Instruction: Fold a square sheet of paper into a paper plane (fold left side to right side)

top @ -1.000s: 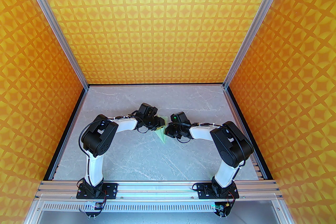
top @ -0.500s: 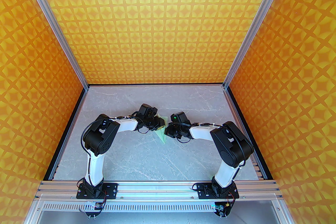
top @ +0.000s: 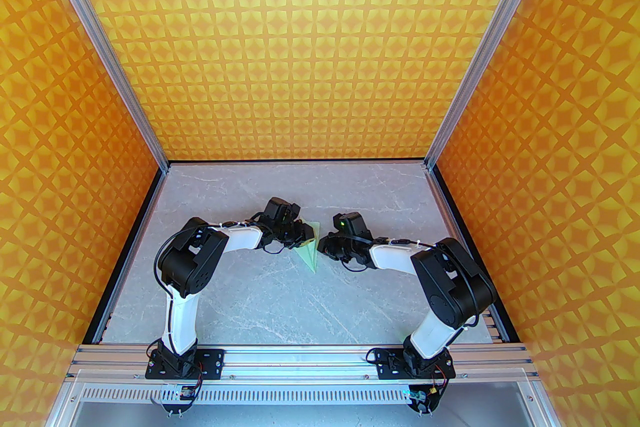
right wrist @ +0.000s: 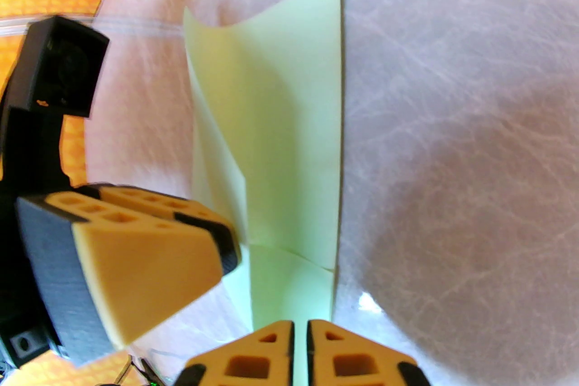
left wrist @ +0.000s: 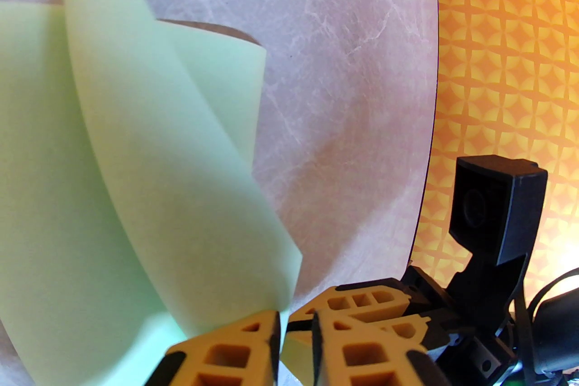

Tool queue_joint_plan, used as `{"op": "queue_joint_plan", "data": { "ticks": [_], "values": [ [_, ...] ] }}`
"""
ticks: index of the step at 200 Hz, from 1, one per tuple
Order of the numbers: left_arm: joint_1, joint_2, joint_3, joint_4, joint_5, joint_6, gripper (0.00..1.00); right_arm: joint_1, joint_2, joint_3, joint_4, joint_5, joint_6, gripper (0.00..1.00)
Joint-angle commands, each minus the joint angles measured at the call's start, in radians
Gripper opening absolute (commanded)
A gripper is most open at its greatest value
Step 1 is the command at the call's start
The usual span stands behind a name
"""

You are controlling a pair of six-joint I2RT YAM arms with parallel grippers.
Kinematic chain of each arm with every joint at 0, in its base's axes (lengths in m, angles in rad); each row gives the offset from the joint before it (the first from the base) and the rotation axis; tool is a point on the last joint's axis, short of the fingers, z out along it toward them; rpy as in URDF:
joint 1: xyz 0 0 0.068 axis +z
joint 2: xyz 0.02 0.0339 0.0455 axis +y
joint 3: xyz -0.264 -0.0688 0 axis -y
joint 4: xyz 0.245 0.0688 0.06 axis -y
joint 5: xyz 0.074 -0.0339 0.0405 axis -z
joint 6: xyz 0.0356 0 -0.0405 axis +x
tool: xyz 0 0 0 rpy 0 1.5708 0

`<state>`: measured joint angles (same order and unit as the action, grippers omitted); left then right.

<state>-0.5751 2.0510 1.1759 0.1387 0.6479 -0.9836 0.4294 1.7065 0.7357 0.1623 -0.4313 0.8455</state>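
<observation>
The square sheet of paper (top: 311,256) is pale mint green and creased into a slim shape pointing toward me, lying mid-table. One long flap (left wrist: 135,140) curls up off the rest (right wrist: 289,126). My left gripper (top: 306,237) is slightly open at the lower corner of that flap (left wrist: 294,321), and its yellow fingers (right wrist: 135,239) show in the right wrist view beside the flap's edge. My right gripper (top: 324,249) stands just right of the paper. Its jaws are a narrow slit apart (right wrist: 301,327), at the paper's near end.
The grey marbled table (top: 250,300) is walled by orange patterned panels (top: 310,39) at the back and sides. The right arm's wrist camera (left wrist: 497,212) hangs close to my left fingers. Both arm bases sit on the aluminium rail (top: 300,357) at the near edge.
The right arm has pulled back to the right, off the paper, and its jaws have parted slightly. The left gripper has stayed in place by the flap.
</observation>
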Motion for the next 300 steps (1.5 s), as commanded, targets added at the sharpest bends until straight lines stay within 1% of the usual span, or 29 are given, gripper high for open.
{"op": "queue_joint_plan", "data": {
  "ticks": [1, 18, 84, 107, 155, 251, 300],
  "values": [
    [0.002, 0.026, -0.018, 0.017, 0.016, -0.009, 0.19, -0.010, 0.030, -0.029, 0.149, -0.052, 0.079, 0.15],
    [0.002, 0.027, -0.019, 0.018, 0.016, -0.009, 0.19, -0.012, 0.034, -0.038, 0.176, -0.053, 0.093, 0.16],
    [0.002, 0.037, -0.021, 0.027, 0.016, -0.015, 0.18, -0.015, 0.044, -0.051, 0.201, -0.069, 0.104, 0.17],
    [0.003, 0.038, -0.021, 0.026, 0.016, -0.016, 0.18, -0.015, 0.035, -0.062, 0.202, -0.056, 0.105, 0.18],
    [0.002, 0.039, -0.020, 0.025, 0.016, -0.015, 0.18, -0.015, 0.079, -0.048, 0.230, -0.091, 0.119, 0.18],
    [0.001, 0.037, -0.019, 0.024, 0.016, -0.013, 0.18, -0.015, 0.111, -0.033, 0.260, -0.102, 0.131, 0.17],
    [-0.002, 0.038, -0.021, 0.025, 0.016, -0.013, 0.18, -0.015, 0.118, -0.032, 0.274, -0.105, 0.138, 0.18]
  ]
}}
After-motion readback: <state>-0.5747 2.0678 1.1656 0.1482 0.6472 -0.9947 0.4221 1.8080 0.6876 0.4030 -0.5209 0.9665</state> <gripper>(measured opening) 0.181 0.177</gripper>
